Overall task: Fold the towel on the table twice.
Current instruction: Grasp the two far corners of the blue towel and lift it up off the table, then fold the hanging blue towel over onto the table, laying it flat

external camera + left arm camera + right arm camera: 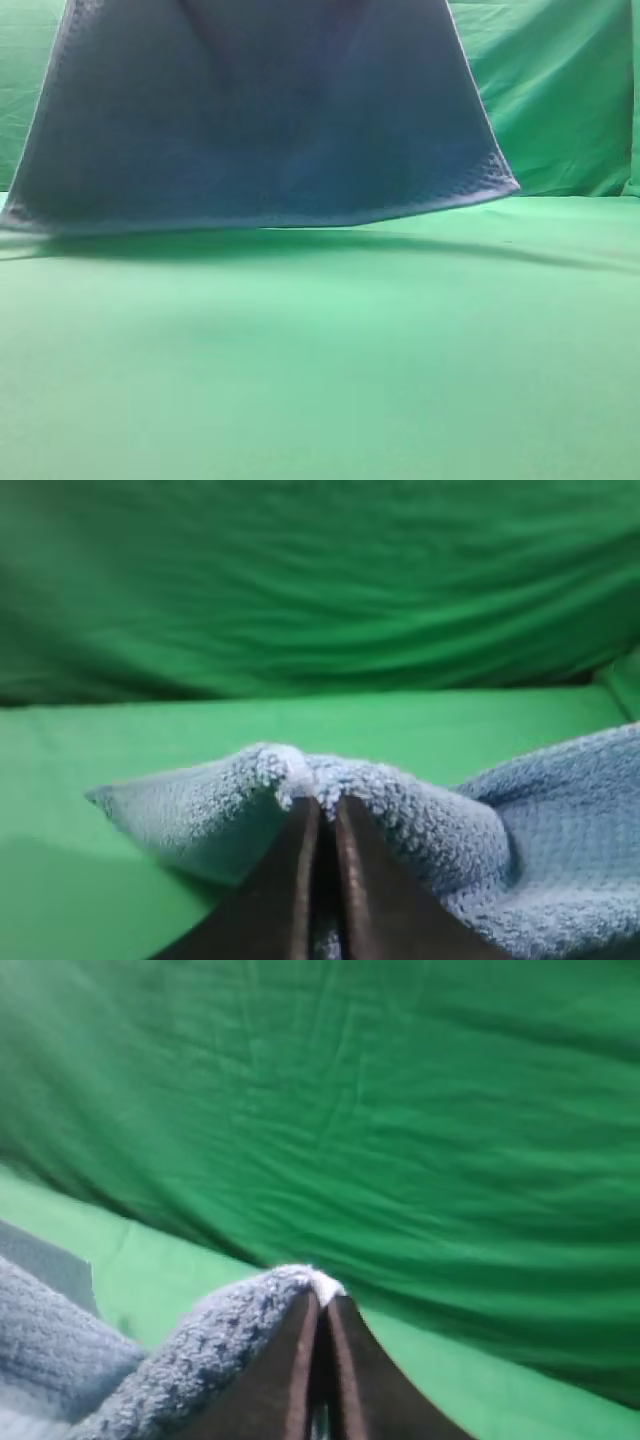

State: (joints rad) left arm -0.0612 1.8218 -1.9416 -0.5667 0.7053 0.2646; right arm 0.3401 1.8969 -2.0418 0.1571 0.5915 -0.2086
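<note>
The blue-grey towel (pixel 260 120) hangs as a wide sheet in the exterior high view, its lower hem just above the green table (pixel 320 380). Neither gripper shows in that view; the towel's top runs out of frame. In the left wrist view my left gripper (pixel 322 815) is shut on a bunched corner of the towel (pixel 400 820), which spills to the right. In the right wrist view my right gripper (pixel 322 1305) is shut on another corner of the towel (pixel 200 1350), the cloth trailing down to the left.
A wrinkled green backdrop curtain (pixel 560 100) rises behind the table and fills the upper part of both wrist views. The towel's shadow (pixel 300 245) lies on the table under its hem.
</note>
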